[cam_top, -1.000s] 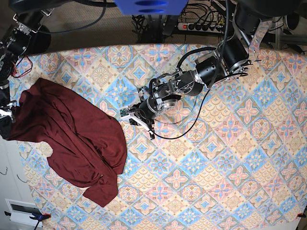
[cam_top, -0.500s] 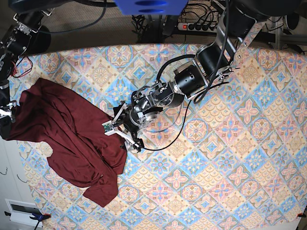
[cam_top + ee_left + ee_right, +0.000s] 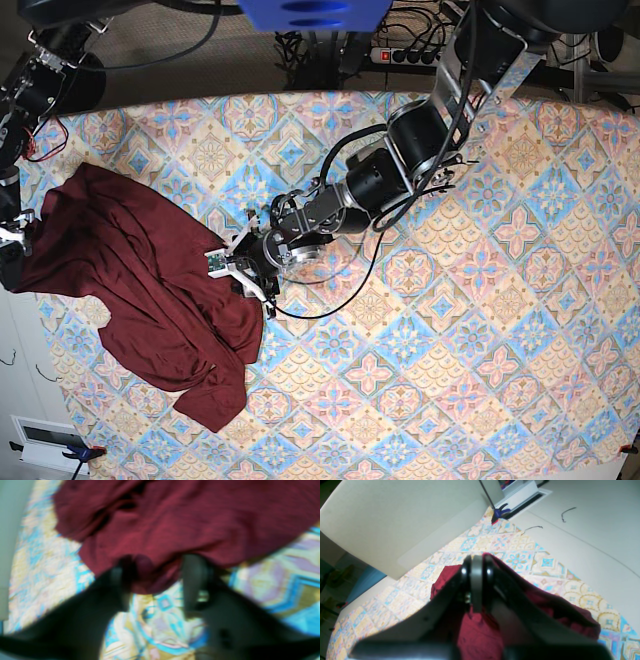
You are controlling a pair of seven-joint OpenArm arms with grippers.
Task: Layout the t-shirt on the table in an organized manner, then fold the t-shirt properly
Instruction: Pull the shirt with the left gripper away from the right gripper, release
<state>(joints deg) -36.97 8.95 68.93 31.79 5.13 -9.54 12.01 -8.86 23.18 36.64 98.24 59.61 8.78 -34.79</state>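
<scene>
The dark maroon t-shirt (image 3: 140, 280) lies crumpled on the left part of the table (image 3: 480, 330). My left gripper (image 3: 245, 278) has reached the shirt's right edge. In the left wrist view its fingers (image 3: 196, 580) stand apart, and a bulge of the t-shirt (image 3: 187, 517) hem sits between them; the left gripper (image 3: 158, 577) is open around that fold. My right gripper (image 3: 12, 240) is at the table's far left edge. In the right wrist view the right gripper (image 3: 477, 565) is shut, and the t-shirt (image 3: 480, 635) drapes from its tips.
A power strip with cables (image 3: 410, 50) lies behind the table's far edge. Red wires (image 3: 45, 140) hang at the far left. A blue clamp (image 3: 500, 513) grips the table's near left corner, beside a white floor vent (image 3: 45, 440).
My left arm has swung left and down across the table until its gripper reached the shirt's right edge. The right arm and the shirt's left side have stayed still.
</scene>
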